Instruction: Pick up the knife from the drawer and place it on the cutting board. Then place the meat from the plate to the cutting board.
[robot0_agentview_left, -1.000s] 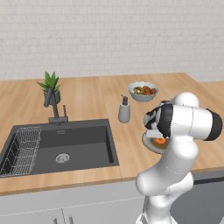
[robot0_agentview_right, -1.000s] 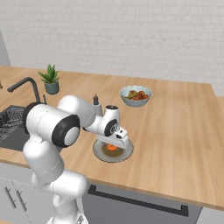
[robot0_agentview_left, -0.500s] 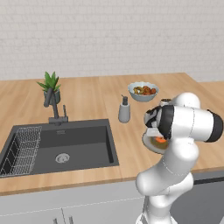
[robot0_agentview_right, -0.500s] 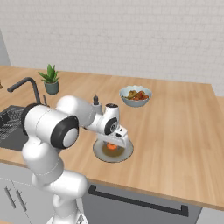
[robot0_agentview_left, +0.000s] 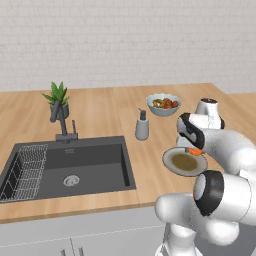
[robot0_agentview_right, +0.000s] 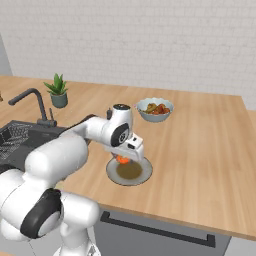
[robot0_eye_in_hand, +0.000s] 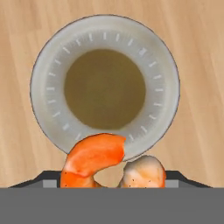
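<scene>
Jaws grasping meat (robot0_eye_in_hand: 94, 159) above plate (robot0_eye_in_hand: 168, 94) rim, bare countertop (robot0_agentview_right: 210, 140) around

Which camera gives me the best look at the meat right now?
The hand view: the meat sits large and close, curled orange-red, above the plate. The left base view shows a small orange bit under the claw; the right base view likewise, partly hidden by the hand.
</scene>
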